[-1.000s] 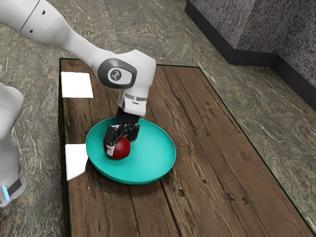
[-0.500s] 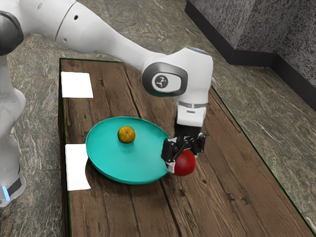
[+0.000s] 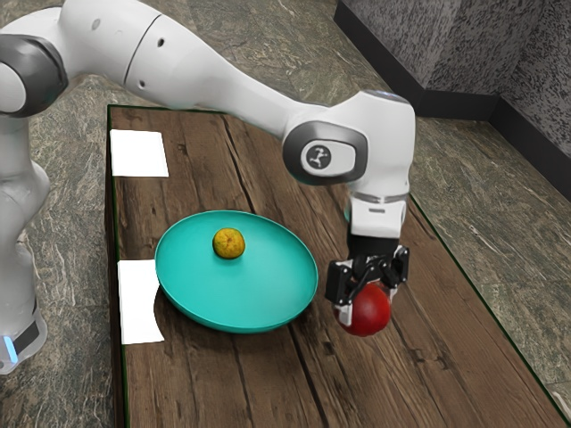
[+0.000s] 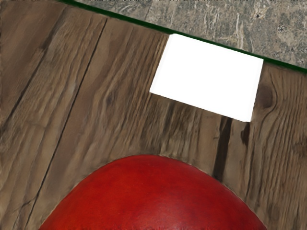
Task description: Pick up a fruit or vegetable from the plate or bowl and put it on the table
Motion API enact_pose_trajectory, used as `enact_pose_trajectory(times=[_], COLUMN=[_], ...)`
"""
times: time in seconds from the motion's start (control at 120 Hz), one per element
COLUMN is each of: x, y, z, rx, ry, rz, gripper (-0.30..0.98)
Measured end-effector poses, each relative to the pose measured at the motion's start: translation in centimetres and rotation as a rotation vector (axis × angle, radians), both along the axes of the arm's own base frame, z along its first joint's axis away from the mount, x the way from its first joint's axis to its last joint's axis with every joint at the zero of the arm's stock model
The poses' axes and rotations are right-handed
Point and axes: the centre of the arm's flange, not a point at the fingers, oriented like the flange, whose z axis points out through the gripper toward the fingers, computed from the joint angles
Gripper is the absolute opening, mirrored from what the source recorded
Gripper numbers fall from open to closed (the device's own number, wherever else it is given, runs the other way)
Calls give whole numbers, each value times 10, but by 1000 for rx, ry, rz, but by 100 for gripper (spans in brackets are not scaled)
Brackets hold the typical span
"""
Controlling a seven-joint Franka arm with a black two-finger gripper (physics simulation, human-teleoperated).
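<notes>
Since the black two-finger hand [image 3: 369, 301] grips the smooth, round red fruit [image 3: 367, 316] beside the shallow teal plate [image 3: 252, 287], it should sink slowly and let go only once the fruit sits steady on the brown wooden surface [image 3: 406, 379] beneath.

Exterior view, lighting: moderate, even. White rectangle [image 3: 138, 153] and white patch [image 3: 136, 308], frame left: stark, evenly bright. Arm [image 3: 210, 78], upper left to right of centre: pale, with soft grey shading. Plate [image 3: 268, 281], centre: faint shadow beneath its lower rim. Wrist view: muted light on wood [image 4: 115, 105]; dull sheen on red fruit [image 4: 153, 191].
</notes>
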Motion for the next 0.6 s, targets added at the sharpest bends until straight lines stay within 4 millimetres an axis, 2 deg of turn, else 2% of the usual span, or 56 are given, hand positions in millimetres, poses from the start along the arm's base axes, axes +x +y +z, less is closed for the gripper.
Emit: enact_pose_trajectory(times=[0.117, 0.183, 0.217, 0.283, 0.342, 0.367, 0.4, 0.417, 0.433, 0.483, 0.508, 0.533, 0.6], x=[-2, -6, -6, -5, 2, 10, 30, 40, 51, 66, 62, 53, 27], y=[-1, 2, 4, 10, 17, 19, 23, 38, 63, 171, 222, 266, 359], z=[4, 22, 29, 56, 68, 84, 111, 120, 126, 149, 156, 154, 145], rx=[-5, -25, -88, -187, -158, -141, -126, -120, -114, -116, -126, -128, -141], ry=[-5, -43, -38, -38, -25, -30, -23, -7, 15, 92, 144, 209, 368], rz=[-2, 7, 37, 141, 307, 390, 520, 606, 709, 1055, 1219, 1372, 1736], gripper=[66, 67, 67, 68, 68, 68, 68, 68, 68, 68, 68, 68, 69])
